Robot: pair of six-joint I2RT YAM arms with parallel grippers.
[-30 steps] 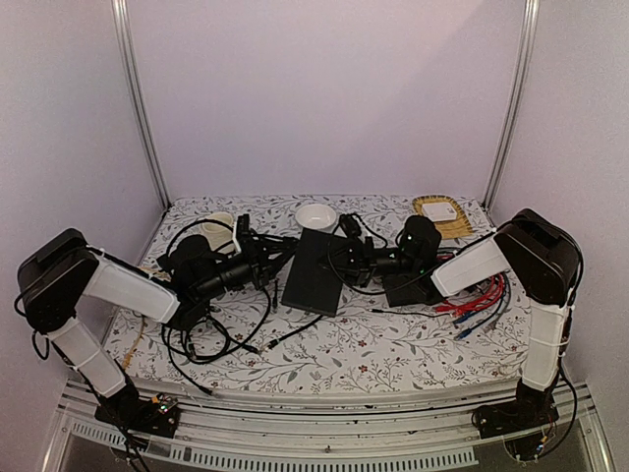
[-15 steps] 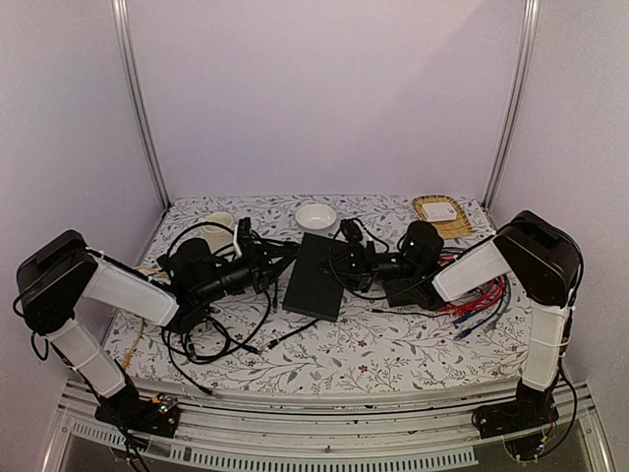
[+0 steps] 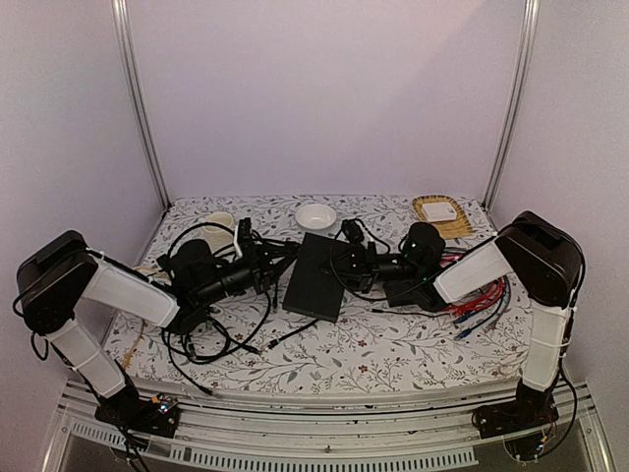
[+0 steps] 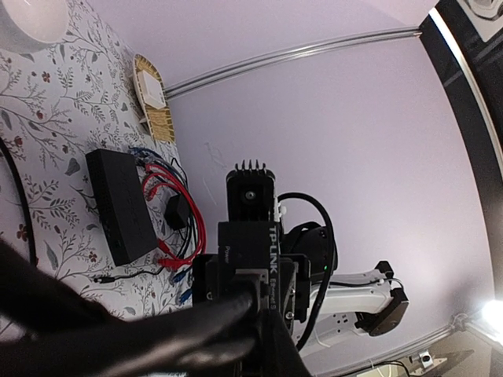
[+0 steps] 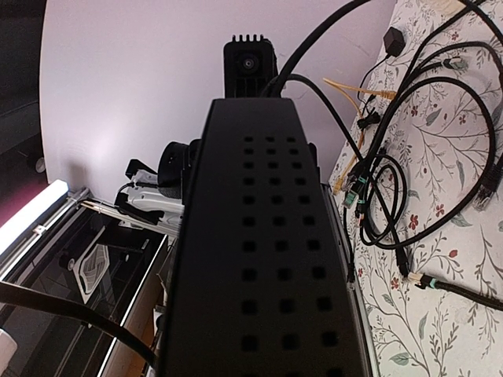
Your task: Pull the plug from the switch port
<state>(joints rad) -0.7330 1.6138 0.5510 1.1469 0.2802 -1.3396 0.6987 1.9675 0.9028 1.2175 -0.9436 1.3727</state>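
The switch (image 3: pixel 316 275) lies at the middle of the table (image 3: pixel 393 344), between the 2 grippers. It is a flat black box. Its long axis runs near to far, and the far end leans slightly to the right. One narrow end points toward the white bowl (image 3: pixel 315 215) at the far side, the other toward the arm bases. From above I cannot tell which end carries the ports, or whether the box rests on the floral cloth or is held just off it.

The left gripper (image 3: pixel 285 254) reaches in from the left to the switch's far-left edge. In the left wrist view its dark fingers (image 4: pixel 196 330) are pressed together against the edge that carries TP-LINK lettering, where a black cable (image 4: pixel 244 302) meets the box. The plug is hidden among them.

The right gripper (image 3: pixel 345 262) meets the switch's right edge and is clamped on it. The perforated top of the box fills the right wrist view, and the fingers are out of sight beneath it.

A second black box (image 3: pixel 413 291) sits just right of the switch, beside red and blue cables (image 3: pixel 482 295). Loose black cables (image 3: pixel 211 334) coil at the left.
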